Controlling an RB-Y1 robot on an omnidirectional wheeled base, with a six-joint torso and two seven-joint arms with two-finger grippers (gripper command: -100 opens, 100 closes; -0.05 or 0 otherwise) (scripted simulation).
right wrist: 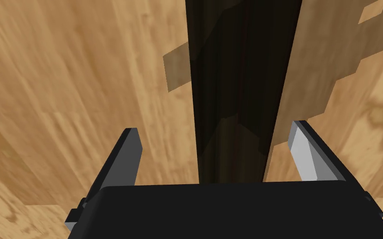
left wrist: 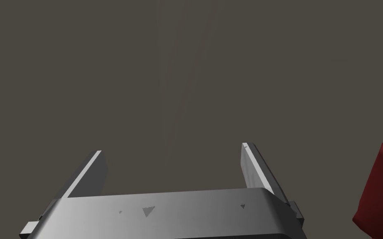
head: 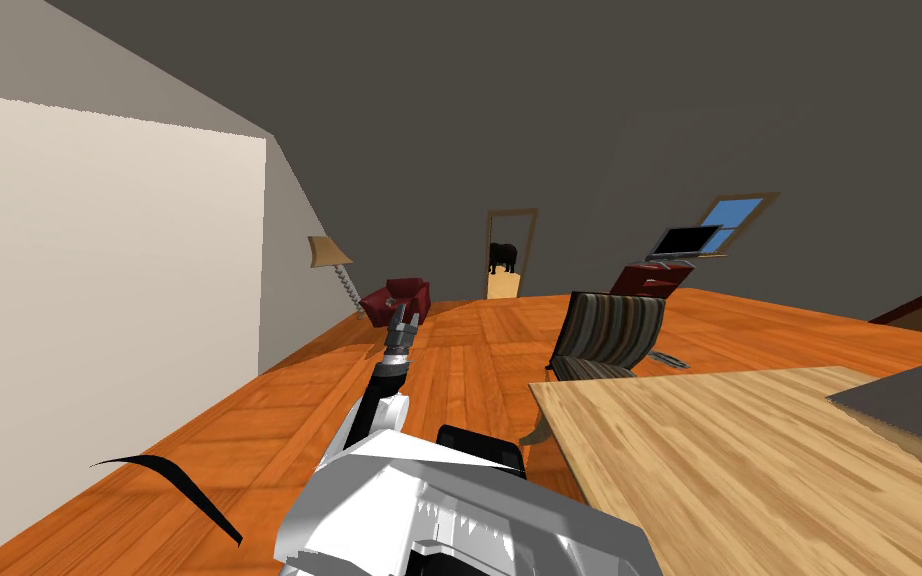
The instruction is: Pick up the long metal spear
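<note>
Over the pale wood-grain counter, right wrist view: the right claw stood open, its two blade fingers spread wide with nothing pressed between them. The spear, a long, dark, faceted shaft, ran straight away from the claw body through the gap between the fingers (it rendered dark brown to black, so its material could not be read). Neither finger touched it, and pale wood showed on both sides of the shaft. Blocky shadow patches lay on the wood to either side. I could not tell whether the shaft rested on the wood or hung just above it.

Head view: the left arm was stretched forward over the orange plank floor, well apart from the counter. The left claw was open and empty. The edge of a dark red armchair showed off to one side of it in the left wrist view.

Also noted: a dark striped chair stood just beside the counter's far corner. A flat dark grey slab lay on the counter.
</note>
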